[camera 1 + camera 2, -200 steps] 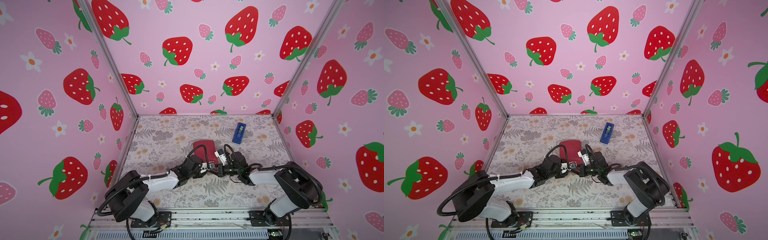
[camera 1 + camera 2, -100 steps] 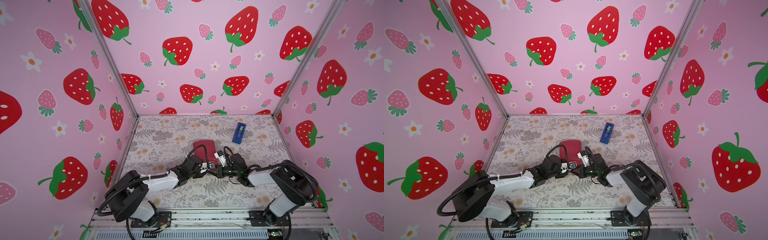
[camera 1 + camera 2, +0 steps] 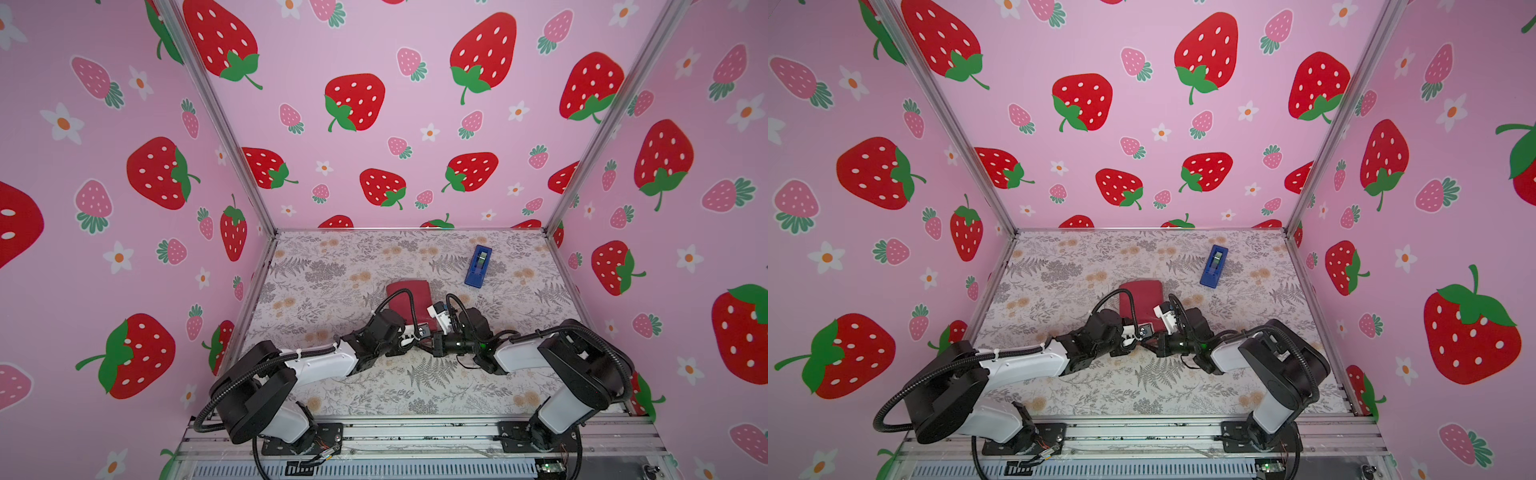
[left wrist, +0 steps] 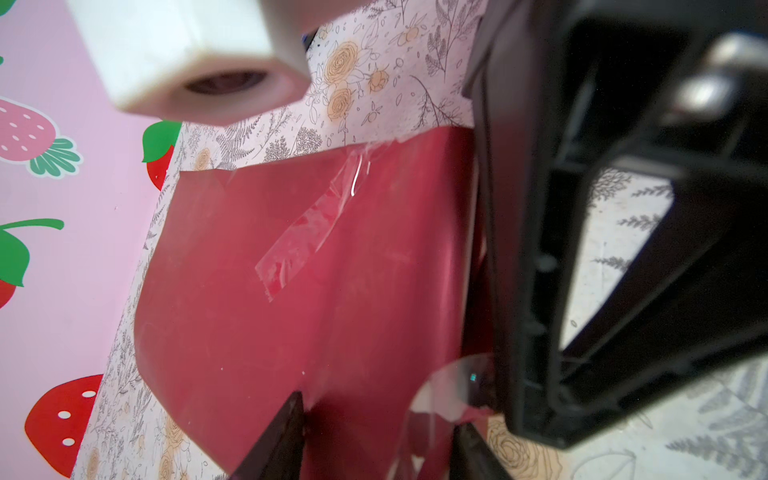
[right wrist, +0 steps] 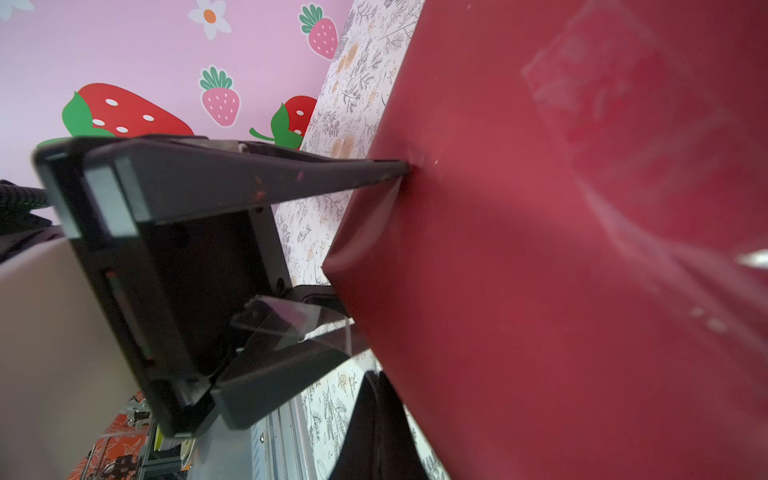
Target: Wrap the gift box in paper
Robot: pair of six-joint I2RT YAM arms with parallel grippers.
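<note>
Right wrist view, nearest first: the right gripper [image 5: 372,399] shows as one dark wedge, fingers pressed together, just beside the near edge of the paper [image 5: 582,291]. Next to it the left gripper [image 5: 380,249] stands with its jaws parted around the paper's near corner. One fingertip [image 5: 390,170] touches the maroon face and dimples it, while the other finger passes behind the corner with a scrap of clear tape [image 5: 286,320] clinging to it. That gripper's black body and white arm block much of the tablecloth [image 5: 357,83] beside the paper.

In the left wrist view the right gripper's black body stands hard along one edge of the paper and hides what lies past it. A blurred white housing [image 4: 199,62] close to the lens covers more. On the paper's open face a strip of clear tape [image 4: 307,232] lies slantwise, its far end lifting at the paper's far edge.

The gift box cannot be seen in any view; only the paper's maroon faces show. In both top views the paper sits as a compact maroon block with its near edge under the two grippers, and a black cable [image 3: 413,307] loops across it. Beyond the paper and to its right, well apart, lies a blue tape dispenser [image 3: 478,266] — and behind that the strawberry-print back wall [image 3: 395,124].
</note>
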